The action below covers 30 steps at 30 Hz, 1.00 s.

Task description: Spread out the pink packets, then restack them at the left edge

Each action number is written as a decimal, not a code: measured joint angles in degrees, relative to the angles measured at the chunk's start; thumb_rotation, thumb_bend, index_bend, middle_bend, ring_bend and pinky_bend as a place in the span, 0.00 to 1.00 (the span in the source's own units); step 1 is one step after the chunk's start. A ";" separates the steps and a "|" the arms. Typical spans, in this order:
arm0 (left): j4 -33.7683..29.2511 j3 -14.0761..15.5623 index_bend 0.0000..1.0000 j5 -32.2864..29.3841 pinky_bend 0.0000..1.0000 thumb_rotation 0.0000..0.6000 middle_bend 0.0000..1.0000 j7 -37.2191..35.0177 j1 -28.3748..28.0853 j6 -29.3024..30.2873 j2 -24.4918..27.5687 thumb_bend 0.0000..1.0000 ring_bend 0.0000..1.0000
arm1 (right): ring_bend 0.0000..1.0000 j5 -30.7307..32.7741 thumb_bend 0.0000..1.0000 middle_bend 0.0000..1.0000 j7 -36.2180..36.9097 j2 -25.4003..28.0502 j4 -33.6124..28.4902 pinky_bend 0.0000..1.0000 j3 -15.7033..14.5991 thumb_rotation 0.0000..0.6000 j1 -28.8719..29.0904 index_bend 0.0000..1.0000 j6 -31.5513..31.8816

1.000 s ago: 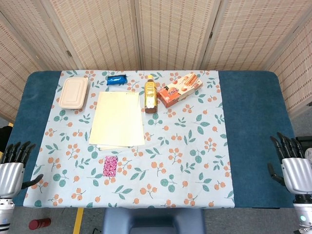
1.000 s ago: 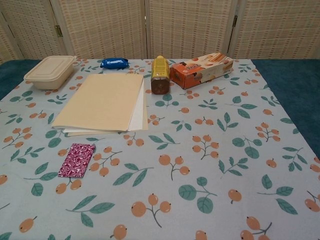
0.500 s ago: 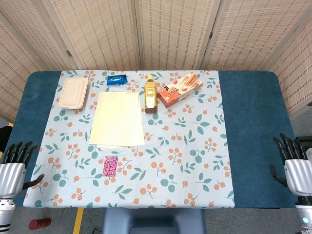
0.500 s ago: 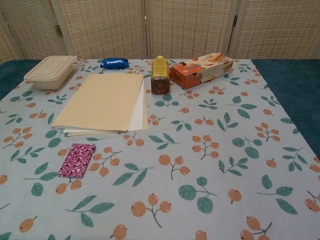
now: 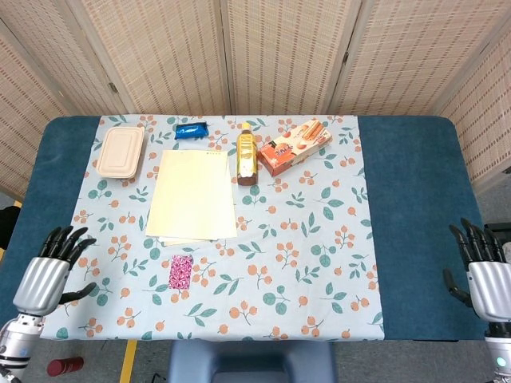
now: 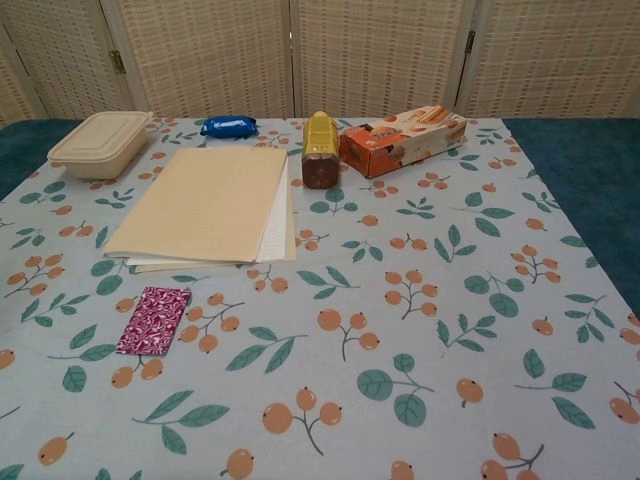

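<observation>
A stack of pink patterned packets (image 5: 181, 272) (image 6: 153, 320) lies flat on the floral tablecloth (image 5: 303, 239), just below the paper stack, left of centre. My left hand (image 5: 46, 275) hovers at the near left edge of the table, open with fingers apart, well left of the packets. At the near right edge my right hand (image 5: 484, 275) is open too, far from the packets. Neither hand shows in the chest view.
A cream paper stack (image 5: 192, 194) lies above the packets. A beige lidded box (image 5: 121, 151), a blue wrapper (image 5: 191, 130), a yellow bottle (image 5: 247, 153) and an orange biscuit box (image 5: 295, 146) line the far side. A red object (image 5: 64, 366) lies on the floor, lower left.
My left hand has moved right, toward the table's left edge. My right hand has stayed still. The packets have not moved.
</observation>
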 measured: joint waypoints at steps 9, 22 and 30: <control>-0.55 0.24 0.29 5.24 0.00 1.00 0.13 -1.43 -6.51 -6.10 0.60 0.21 0.10 | 0.00 0.42 0.45 0.01 -0.88 0.44 -0.91 0.00 0.35 1.00 -0.41 0.01 0.67; -4.21 0.45 0.33 5.75 0.00 1.00 0.13 -1.59 -15.65 -19.32 0.63 0.11 0.05 | 0.00 1.01 0.45 0.01 -0.84 0.58 -0.98 0.00 0.60 1.00 -0.26 0.00 0.00; -5.22 0.48 0.39 1.83 0.00 1.00 0.11 0.64 -20.36 -26.86 -2.77 0.09 0.03 | 0.00 1.43 0.45 0.01 -0.41 0.81 -0.80 0.00 0.80 1.00 -0.29 0.00 -0.18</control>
